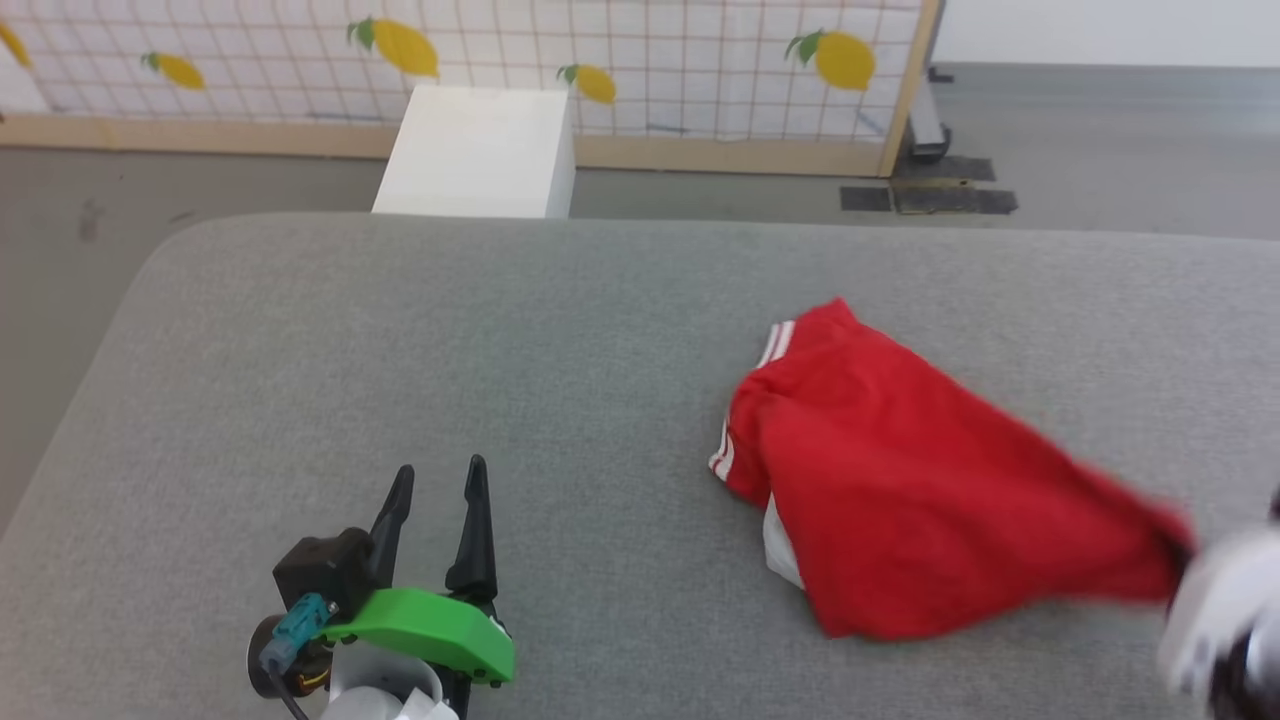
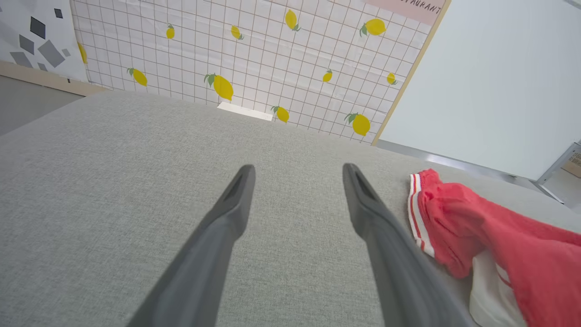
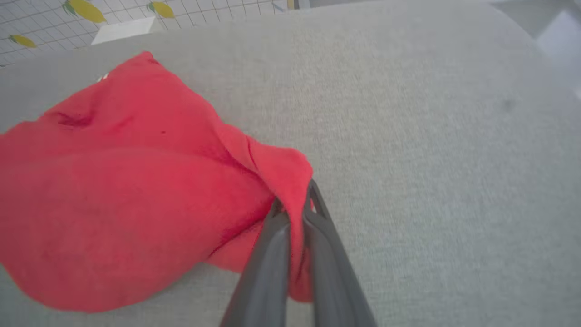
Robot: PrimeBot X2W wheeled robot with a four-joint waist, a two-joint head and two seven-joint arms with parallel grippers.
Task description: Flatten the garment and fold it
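Right gripper (image 3: 295, 200) jaws clamped on thin garment (image 3: 113, 181) fold; bulk bunched left of jaws. Risk: fold slips out under pull. Left gripper (image 1: 440, 468) jaws wide, empty.

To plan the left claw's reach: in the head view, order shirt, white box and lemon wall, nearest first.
1. Shirt, right of the left claw.
2. White box, beyond the table.
3. Lemon wall, behind the box.
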